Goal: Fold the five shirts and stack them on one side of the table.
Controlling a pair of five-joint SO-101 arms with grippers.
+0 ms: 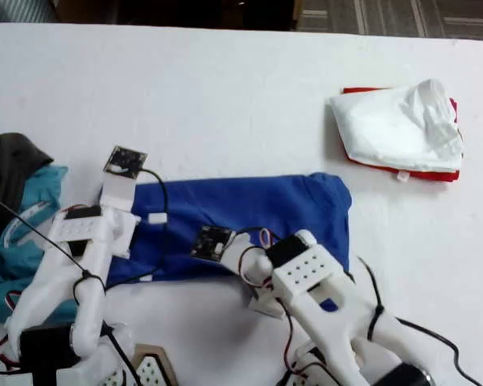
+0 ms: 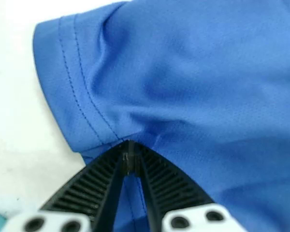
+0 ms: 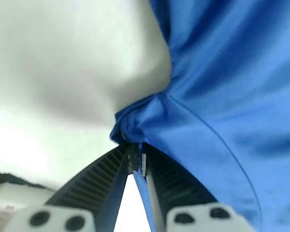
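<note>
A blue shirt lies partly folded across the near middle of the white table. My left gripper is shut on the blue shirt at a fold just beside the sleeve hem, at the shirt's left end. My right gripper is shut on a bunched edge of the blue shirt, at its near edge. A folded white shirt rests on a folded red shirt at the far right.
A heap of unfolded shirts sits at the left edge: a teal one and a dark grey one. Cables trail from both arms over the blue cloth.
</note>
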